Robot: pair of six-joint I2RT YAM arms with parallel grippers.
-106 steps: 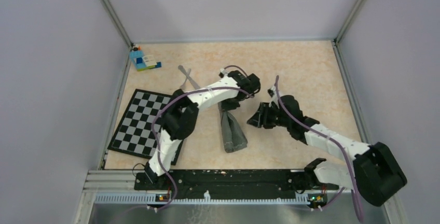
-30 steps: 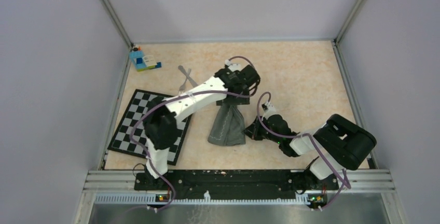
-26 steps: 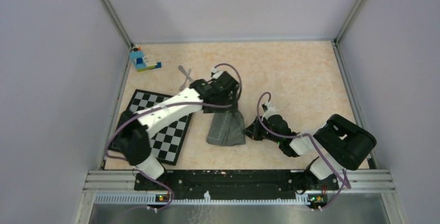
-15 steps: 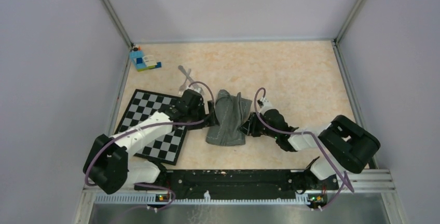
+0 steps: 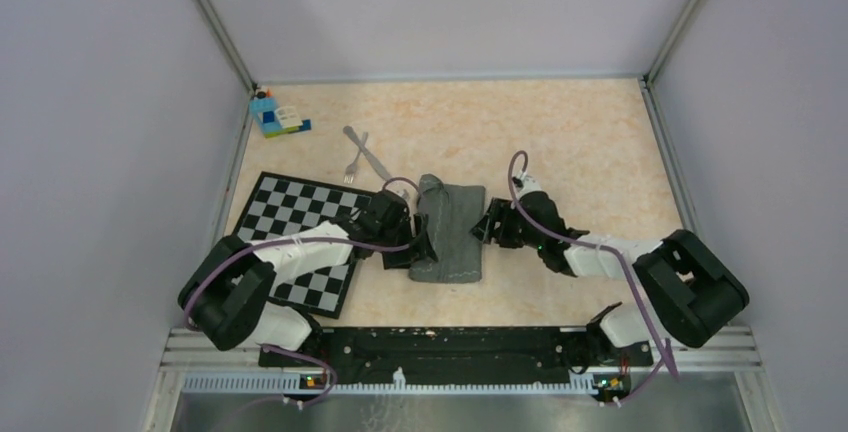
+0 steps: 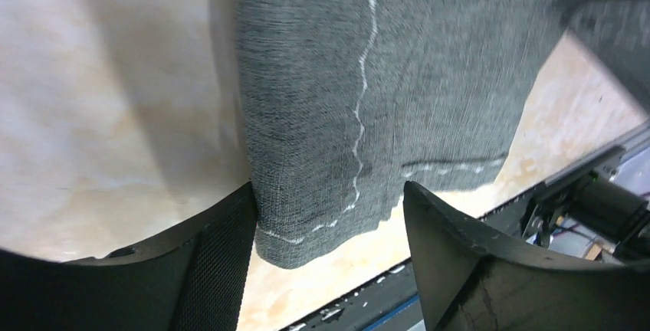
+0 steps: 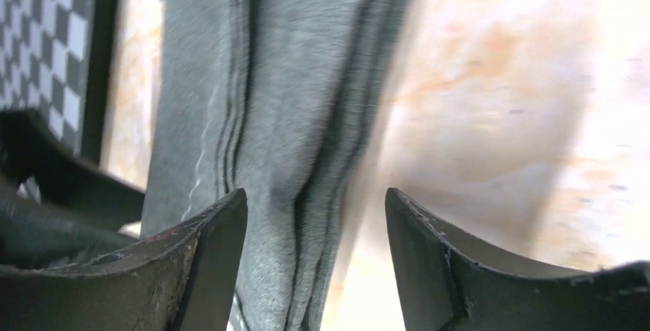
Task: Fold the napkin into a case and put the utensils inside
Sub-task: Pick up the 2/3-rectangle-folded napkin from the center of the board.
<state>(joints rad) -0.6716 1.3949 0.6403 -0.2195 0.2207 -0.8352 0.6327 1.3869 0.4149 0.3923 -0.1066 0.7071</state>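
Napkin (image 5: pixel 449 230), lying folded into a narrow strip on the table (image 5: pixel 580 132) between your arms, looks soft, limp and light, so pinch it at a hemmed edge; left gripper (image 6: pixel 328 193) and right gripper (image 7: pixel 316 201) both gape wide, holding nothing.

Dark grey stitched-hem cloth (image 6: pixel 383 78) on the beige counter (image 6: pixel 100 116) — its corner sits between the left end effector's (image 6: pixel 326 201) spread black fingers (image 6: pixel 207 270)

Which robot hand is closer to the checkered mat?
The left gripper: its arm lies across the checkerboard mat. The right gripper is at the napkin's right edge.
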